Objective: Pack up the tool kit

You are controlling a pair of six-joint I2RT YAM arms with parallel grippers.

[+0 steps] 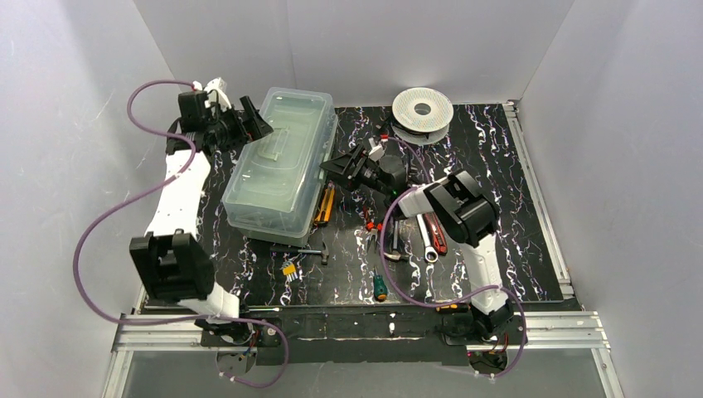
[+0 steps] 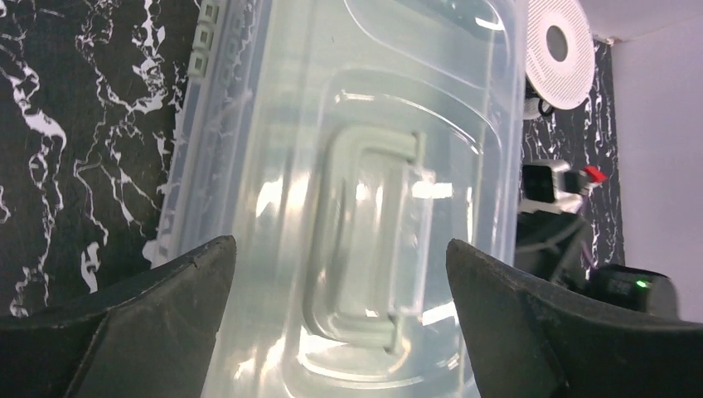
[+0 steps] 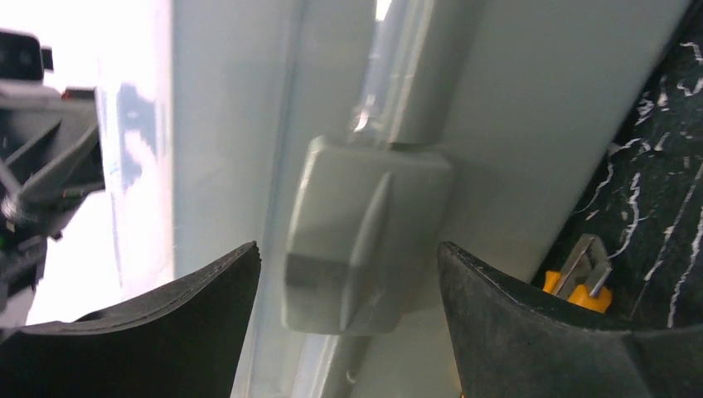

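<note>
The tool kit box [image 1: 278, 166] stands at the back left with its clear lid down on the pale green base. My left gripper [image 1: 259, 123] is open just above the far left edge of the lid. In the left wrist view its jaws [image 2: 341, 257] stand wide on either side of the lid handle [image 2: 373, 249] without touching it. My right gripper [image 1: 333, 168] is open at the box's right side. In the right wrist view it [image 3: 348, 265] straddles a grey-green latch [image 3: 365, 236] with a gap on both sides. Loose tools lie on the table.
Right of the box lie a yellow-handled tool [image 1: 325, 203], a green screwdriver [image 1: 379, 285], pliers [image 1: 370, 225], a wrench [image 1: 427, 240] and a red-handled knife [image 1: 437, 232], and in front of it a small hammer and yellow bits. A white wire spool [image 1: 423, 109] sits at the back.
</note>
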